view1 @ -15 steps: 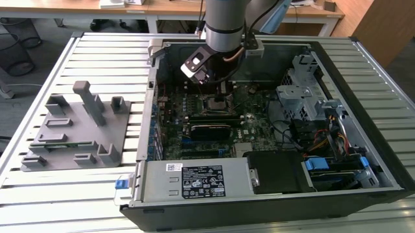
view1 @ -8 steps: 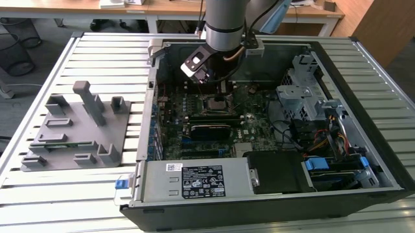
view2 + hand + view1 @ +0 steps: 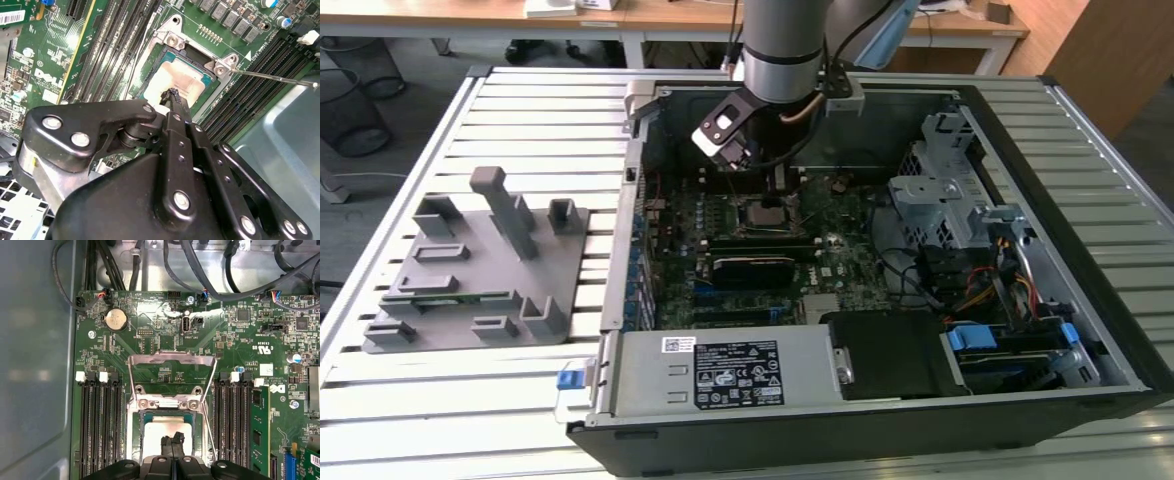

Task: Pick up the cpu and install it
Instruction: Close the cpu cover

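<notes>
The cpu (image 3: 186, 82) (image 3: 159, 429), a silver-topped square chip, lies flat in the open socket (image 3: 767, 215) of the green motherboard (image 3: 150, 315). The socket's metal load plate (image 3: 172, 359) stands swung up, and its thin lever (image 3: 272, 76) sticks out to the side. My gripper (image 3: 172, 95) (image 3: 172, 440) hangs straight over the chip inside the computer case. Its black fingertips are pressed together with nothing between them. They sit at the chip's top face; I cannot tell whether they touch it. In the exterior view my gripper (image 3: 778, 185) reaches down at the board's far part.
The case walls (image 3: 630, 200) surround the board. A drive cage (image 3: 941, 190) and cables fill the exterior view's right, and a power supply (image 3: 720, 370) sits at the front. Outside the case stands a grey fixture tray (image 3: 480, 270) with a green memory stick (image 3: 447, 297). Black memory slots (image 3: 100, 425) flank the socket.
</notes>
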Robot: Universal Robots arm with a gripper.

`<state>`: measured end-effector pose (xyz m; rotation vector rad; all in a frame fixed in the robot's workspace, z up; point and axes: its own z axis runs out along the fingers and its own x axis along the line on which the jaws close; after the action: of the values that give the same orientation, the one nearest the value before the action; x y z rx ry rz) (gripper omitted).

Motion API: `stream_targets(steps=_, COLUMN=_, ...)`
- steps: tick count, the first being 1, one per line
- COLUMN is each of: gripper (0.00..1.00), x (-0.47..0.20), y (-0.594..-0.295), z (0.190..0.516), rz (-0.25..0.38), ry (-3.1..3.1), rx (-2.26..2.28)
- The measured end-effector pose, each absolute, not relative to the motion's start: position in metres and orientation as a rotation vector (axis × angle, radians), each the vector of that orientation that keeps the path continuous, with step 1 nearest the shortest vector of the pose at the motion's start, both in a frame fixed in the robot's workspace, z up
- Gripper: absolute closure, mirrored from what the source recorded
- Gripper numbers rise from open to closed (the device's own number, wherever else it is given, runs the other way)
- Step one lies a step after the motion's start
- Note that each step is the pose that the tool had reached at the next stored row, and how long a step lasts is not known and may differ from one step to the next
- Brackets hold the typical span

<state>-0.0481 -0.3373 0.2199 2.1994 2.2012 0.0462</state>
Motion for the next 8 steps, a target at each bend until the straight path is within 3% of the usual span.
stream_targets(steps=8, gripper=0.89, x=-0.0484, y=-0.3373, z=0.2239, rz=0.045, ry=2.201, rx=2.200)
